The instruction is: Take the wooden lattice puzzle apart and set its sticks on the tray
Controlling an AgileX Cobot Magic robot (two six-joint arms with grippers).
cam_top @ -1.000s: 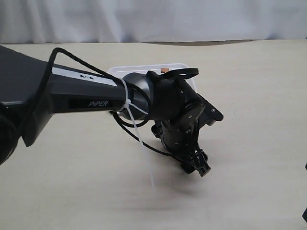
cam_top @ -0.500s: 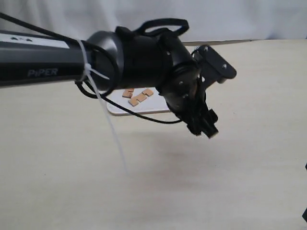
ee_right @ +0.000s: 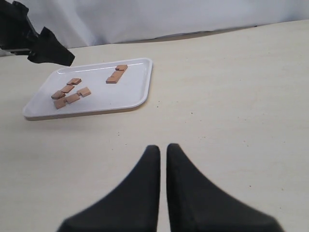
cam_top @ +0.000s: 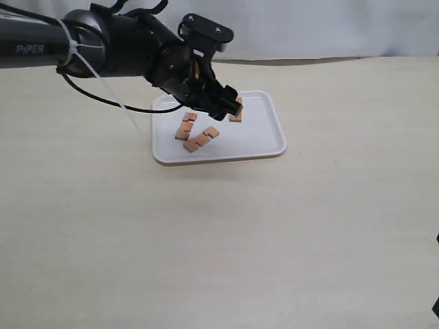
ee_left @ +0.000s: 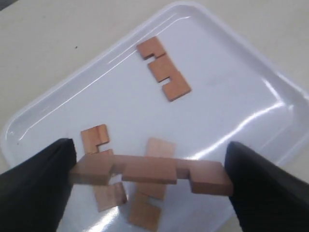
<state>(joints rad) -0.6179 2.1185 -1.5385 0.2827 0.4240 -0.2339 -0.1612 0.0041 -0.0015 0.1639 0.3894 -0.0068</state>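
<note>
The white tray [cam_top: 260,137] lies at the back middle of the table. Three loose reddish-brown sticks rest on it: two close together [cam_top: 185,127] [cam_top: 201,140] and one apart [cam_top: 235,115]. My left gripper [cam_top: 226,98] hovers over the tray's far part, shut on a fourth notched stick [ee_left: 149,171], which spans from finger to finger above the white tray floor [ee_left: 231,87]. No assembled lattice puzzle shows in any view. My right gripper [ee_right: 161,149] is shut and holds nothing, high over bare table in front of the tray [ee_right: 130,92].
The tabletop is beige, with a white backdrop along its far edge. The black left arm [cam_top: 103,41] and its cable reach in from the upper left over the tray. A dark part sits at the right edge [cam_top: 436,310].
The left arm swung from low over the table's front up and back to above the tray, carrying the stick. The tray and its loose sticks came into view.
</note>
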